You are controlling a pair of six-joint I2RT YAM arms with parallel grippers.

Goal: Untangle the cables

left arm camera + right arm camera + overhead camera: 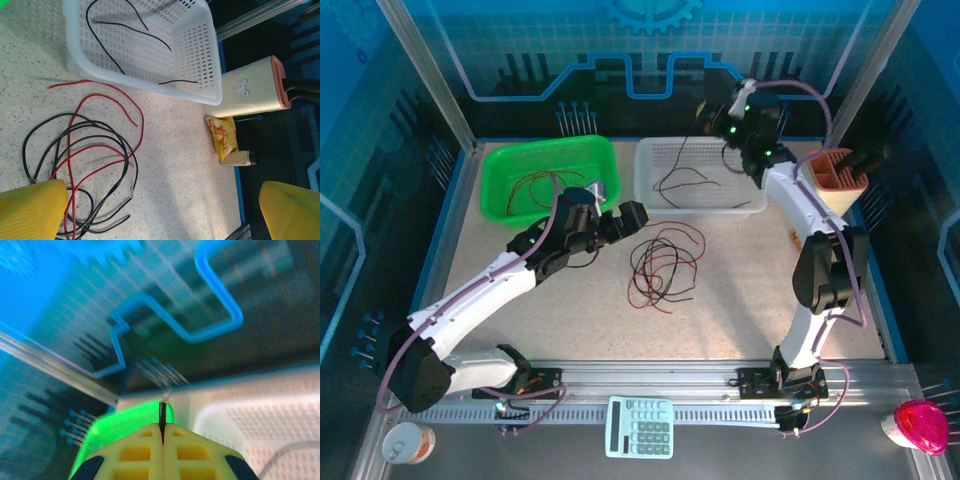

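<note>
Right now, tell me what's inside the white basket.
Loose black cables lie on the white basket's floor; no red ones seen. The right arm covers its far right corner.

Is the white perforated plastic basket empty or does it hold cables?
Not empty: thin black cables lie inside the white perforated plastic basket.

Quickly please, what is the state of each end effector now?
Left end effector: open, holding nothing.
Right end effector: closed on a black cable.
</note>
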